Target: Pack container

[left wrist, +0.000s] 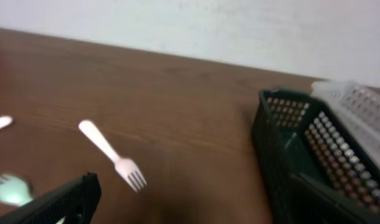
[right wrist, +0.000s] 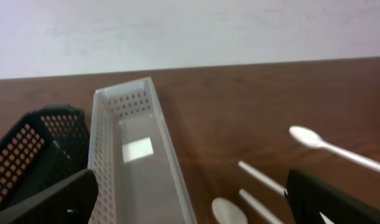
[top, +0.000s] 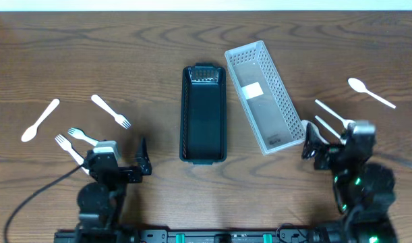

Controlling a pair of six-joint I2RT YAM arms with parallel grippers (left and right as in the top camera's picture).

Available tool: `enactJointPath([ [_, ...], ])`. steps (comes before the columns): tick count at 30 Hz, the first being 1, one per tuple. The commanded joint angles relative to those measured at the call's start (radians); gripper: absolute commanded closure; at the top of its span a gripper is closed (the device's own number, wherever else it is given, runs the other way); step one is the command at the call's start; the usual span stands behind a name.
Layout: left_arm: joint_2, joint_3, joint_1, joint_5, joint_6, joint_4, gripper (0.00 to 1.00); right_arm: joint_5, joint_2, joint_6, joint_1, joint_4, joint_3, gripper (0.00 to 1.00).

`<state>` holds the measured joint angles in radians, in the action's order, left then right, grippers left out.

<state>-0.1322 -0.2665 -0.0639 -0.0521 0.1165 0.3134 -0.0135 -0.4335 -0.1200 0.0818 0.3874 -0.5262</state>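
The table (top: 158, 54) is brown wood with wavy lines. Two long baskets full of little holes sit in the middle. The black basket (top: 203, 115) is straight. The white basket (top: 265, 96) is tilted, just beside it, with a small pale square (top: 252, 90) inside. Both hold no cutlery.

The left gripper (top: 119, 162) has its fingers wide apart and holds nothing. The right gripper (right wrist: 191, 180) is spread wide too, also holding nothing.

On the left lie two white plastic forks (top: 111, 111) (top: 83, 137) (top: 69, 150), one pale green fork and one spoon (top: 40, 120). On the right lie two spoons (top: 371, 92) and two thin white pieces (top: 330, 111) (top: 325, 126).
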Motion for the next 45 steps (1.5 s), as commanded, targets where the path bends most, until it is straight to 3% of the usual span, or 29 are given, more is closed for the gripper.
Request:
enactJointPath([
  [1, -0.156, -0.223, -0.005, -0.016, 0.016, 0.106, 0.02, 0.011, -0.2, 0.06, -0.004, 0.088, -0.228, 0.01],
  [11, -0.809, -0.843, -0.005, -0.021, 0.016, 0.628, 0.02, 0.037, -0.821, 0.111, -0.069, 0.649, -0.951, 0.01],
  [16, -1.012, -0.977, -0.005, -0.048, 0.02, 0.71, 0.02, 0.061, -1.054, 0.146, -0.088, 0.837, -1.189, 0.01],
  [18, -1.051, -0.977, -0.005, -0.069, 0.02, 0.716, 0.02, 0.056, -1.099, 0.172, -0.088, 0.826, -1.201, 0.08],
  [22, -1.117, -0.977, -0.005, -0.068, 0.02, 0.726, 0.02, 0.027, -1.159, 0.175, -0.088, 0.806, -1.199, 0.49],
  [24, -1.138, -0.977, -0.005, -0.068, 0.02, 0.728, 0.02, 0.024, -1.191, 0.182, -0.088, 0.803, -1.197, 0.59],
  [28, -1.155, -0.977, -0.005, -0.068, 0.019, 0.729, 0.02, 0.024, -1.265, 0.182, -0.088, 0.8, -1.189, 0.64],
  [39, -1.157, -0.977, -0.005, -0.068, 0.019, 0.744, 0.02, 0.088, -1.466, 0.297, -0.086, 0.792, -1.134, 0.62],
  [45, -1.157, -0.977, -0.005, -0.068, 0.019, 0.75, 0.02, 0.195, -1.493, 0.391, -0.084, 0.777, -1.07, 0.6],
])
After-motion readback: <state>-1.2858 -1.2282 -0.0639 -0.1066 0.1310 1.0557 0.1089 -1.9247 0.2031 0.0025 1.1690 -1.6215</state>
